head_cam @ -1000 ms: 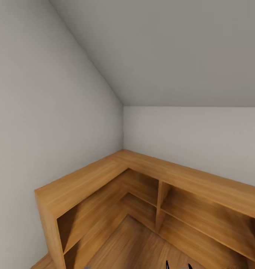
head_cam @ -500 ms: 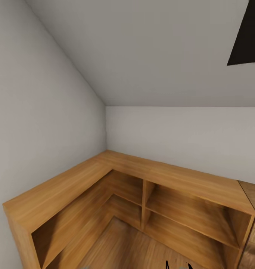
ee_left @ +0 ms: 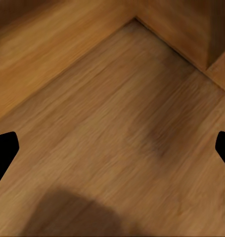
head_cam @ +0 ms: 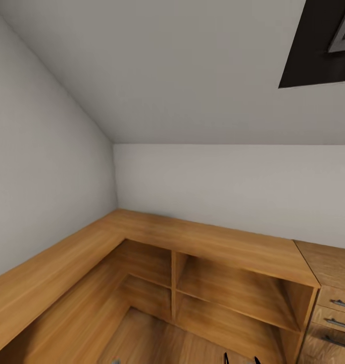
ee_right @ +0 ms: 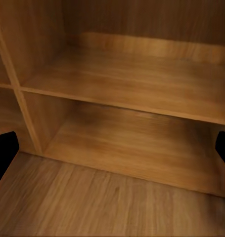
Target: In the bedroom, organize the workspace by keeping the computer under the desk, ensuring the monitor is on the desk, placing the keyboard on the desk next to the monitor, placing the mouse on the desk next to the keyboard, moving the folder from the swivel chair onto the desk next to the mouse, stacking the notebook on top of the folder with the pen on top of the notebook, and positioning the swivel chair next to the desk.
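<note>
An attic bedroom corner: white walls (head_cam: pixel 51 167) meet under a sloped white ceiling (head_cam: pixel 182 65), with the dark frame of a skylight (head_cam: pixel 313 55) at the upper right of the head view. None of the desk items is in sight here. A low L-shaped shelf unit (head_cam: pixel 207 242) of light wood wraps the corner, its open compartments bare and split by an upright divider (head_cam: pixel 174 285). Just beside its right end stands a light-wood drawer chest (head_cam: pixel 331 298) with metal handles (head_cam: pixel 341 304). The wood floor (head_cam: pixel 157 344) runs up to the unit's base. At the bottom edge of the head view two thin dark tips (head_cam: pixel 226 359) poke into the picture; which arm they belong to cannot be told. The left pincer (ee_left: pixel 112 153) hangs over bare floor near the unit's base, fingers (ee_left: pixel 3 150) spread wide, holding nothing. The right pincer (ee_right: pixel 112 155) faces the shelves (ee_right: pixel 127 84), its fingers (ee_right: pixel 2 153) likewise wide apart and empty.
</note>
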Robot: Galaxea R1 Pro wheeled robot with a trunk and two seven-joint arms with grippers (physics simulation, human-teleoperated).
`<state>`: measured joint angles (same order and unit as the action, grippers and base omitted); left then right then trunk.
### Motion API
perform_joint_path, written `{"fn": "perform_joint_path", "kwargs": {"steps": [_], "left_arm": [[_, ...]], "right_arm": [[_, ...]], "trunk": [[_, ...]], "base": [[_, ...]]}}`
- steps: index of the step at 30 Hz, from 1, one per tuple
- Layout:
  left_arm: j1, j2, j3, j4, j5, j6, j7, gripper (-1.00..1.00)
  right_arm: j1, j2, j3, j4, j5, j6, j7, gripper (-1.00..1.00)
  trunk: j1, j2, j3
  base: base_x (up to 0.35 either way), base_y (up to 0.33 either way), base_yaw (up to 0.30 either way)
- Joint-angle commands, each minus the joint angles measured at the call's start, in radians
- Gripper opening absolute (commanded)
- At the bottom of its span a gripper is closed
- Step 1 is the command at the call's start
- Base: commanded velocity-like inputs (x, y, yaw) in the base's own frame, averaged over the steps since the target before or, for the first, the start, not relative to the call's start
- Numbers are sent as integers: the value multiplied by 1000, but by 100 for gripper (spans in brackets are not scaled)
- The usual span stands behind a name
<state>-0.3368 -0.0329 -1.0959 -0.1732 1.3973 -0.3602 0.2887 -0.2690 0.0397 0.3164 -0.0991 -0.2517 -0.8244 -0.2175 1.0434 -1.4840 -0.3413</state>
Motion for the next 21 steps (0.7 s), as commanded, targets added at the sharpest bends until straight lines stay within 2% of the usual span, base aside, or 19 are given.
{"fn": "perform_joint_path", "kwargs": {"steps": [1, 12, 15, 21], "left_arm": [[-1, 1, -9, -2, 5, -3, 7, 100], [-1, 1, -9, -2, 5, -3, 7, 100], [-1, 1, -9, -2, 5, -3, 7, 100], [-1, 1, -9, -2, 5, -3, 7, 100]], "right_arm": [[-1, 0, 9, 1, -8, -2, -3, 100], [-1, 0, 9, 1, -8, -2, -3, 100], [-1, 0, 9, 1, -8, -2, -3, 100], [-1, 0, 9, 1, -6, -2, -3, 100]], "trunk": [[1, -1, -1], [1, -1, -1], [1, -1, -1], [1, -1, -1]], "base": [[331, 0, -300], [320, 14, -300], [-11, 242, -300], [-201, 171, -300]]}}
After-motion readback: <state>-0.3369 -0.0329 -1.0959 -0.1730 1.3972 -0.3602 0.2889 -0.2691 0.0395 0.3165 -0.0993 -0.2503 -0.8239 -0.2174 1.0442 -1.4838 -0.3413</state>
